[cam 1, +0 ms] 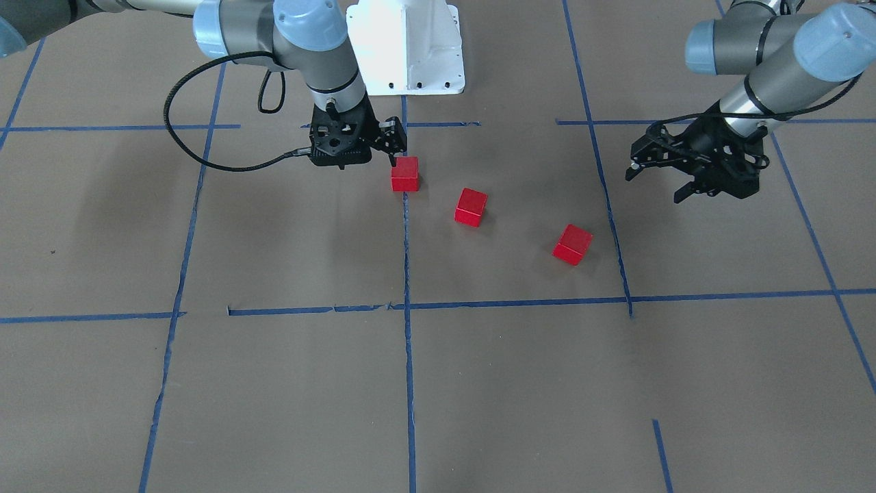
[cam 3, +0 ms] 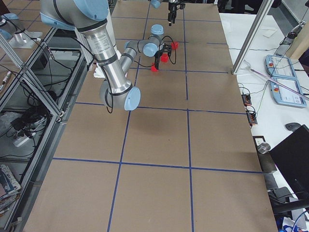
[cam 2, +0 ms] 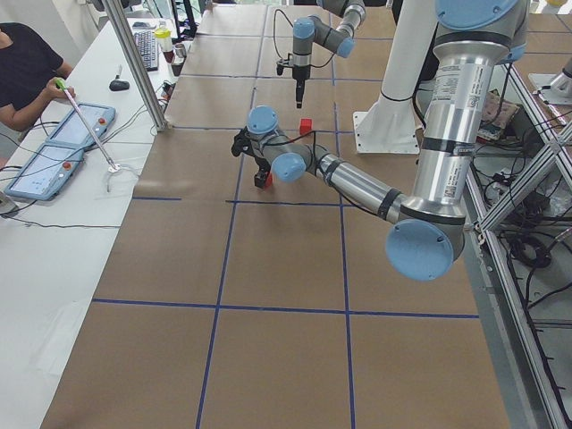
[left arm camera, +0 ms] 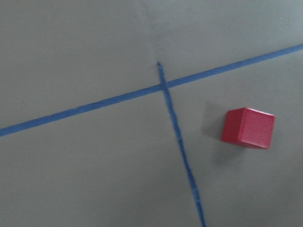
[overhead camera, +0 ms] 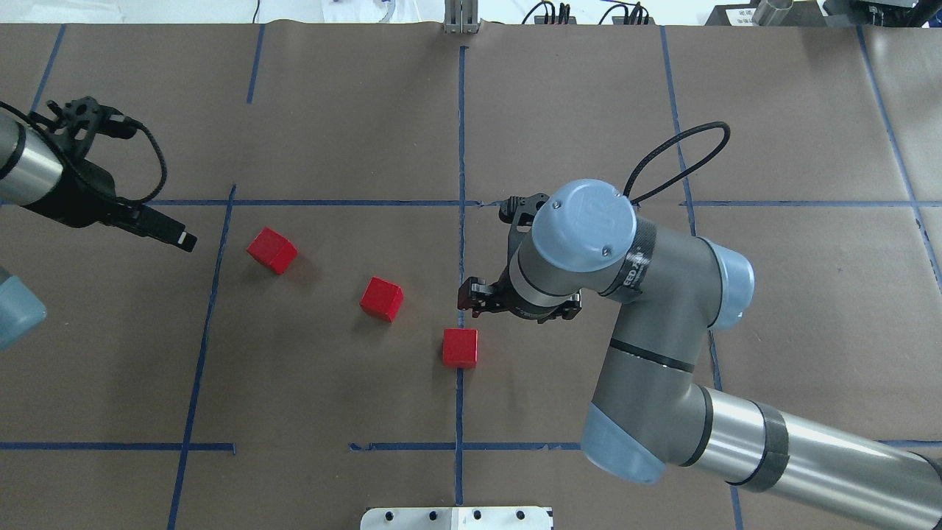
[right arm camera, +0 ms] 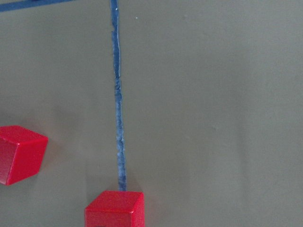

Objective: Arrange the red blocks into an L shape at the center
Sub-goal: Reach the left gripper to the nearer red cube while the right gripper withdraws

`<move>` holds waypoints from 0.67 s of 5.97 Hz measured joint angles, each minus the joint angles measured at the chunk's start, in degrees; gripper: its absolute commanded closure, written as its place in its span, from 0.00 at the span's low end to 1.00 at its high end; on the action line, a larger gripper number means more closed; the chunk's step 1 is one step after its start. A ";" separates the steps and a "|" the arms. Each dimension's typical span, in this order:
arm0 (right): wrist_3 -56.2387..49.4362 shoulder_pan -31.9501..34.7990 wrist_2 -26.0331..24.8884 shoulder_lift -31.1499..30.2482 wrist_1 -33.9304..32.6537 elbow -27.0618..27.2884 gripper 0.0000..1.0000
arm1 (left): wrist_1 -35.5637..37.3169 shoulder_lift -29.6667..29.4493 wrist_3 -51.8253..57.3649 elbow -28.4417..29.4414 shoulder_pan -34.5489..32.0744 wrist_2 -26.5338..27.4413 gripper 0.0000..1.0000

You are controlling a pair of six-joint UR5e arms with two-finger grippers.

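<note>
Right gripper (cam 1: 394, 156) is poised low over the blue tape line (cam 1: 408, 260) that divides the middle square of the brown paper (cam 1: 506, 383). Its jaws are seen edge-on, but they stand wide. Left gripper (cam 1: 655, 186) hovers above the paper with its jaws spread wide, holding nothing.

The first red block (cam 1: 404, 174) sits squarely on the tape line, just beside the right gripper's fingertips and slightly below them. They do not touch it. The second red block (cam 1: 471, 207) lies off the line, near the right gripper's jaws on the side toward the left gripper. The third red block (cam 1: 573, 244) lies farther along, between the two grippers. It is nearer the left one but well apart from its jaws.

The three blocks form a slanting row, and none touches another.
</note>
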 measured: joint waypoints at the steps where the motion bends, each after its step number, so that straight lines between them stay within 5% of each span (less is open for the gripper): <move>1: -0.97 2.42 2.86 -1.40 0.17 1.20 0.00 | 0.03 -2.51 -0.38 0.10 3.06 2.30 0.00; 4: -6.24 7.47 6.28 -6.32 0.47 4.13 0.00 | 8.34 -13.91 -1.21 1.70 14.68 16.15 0.00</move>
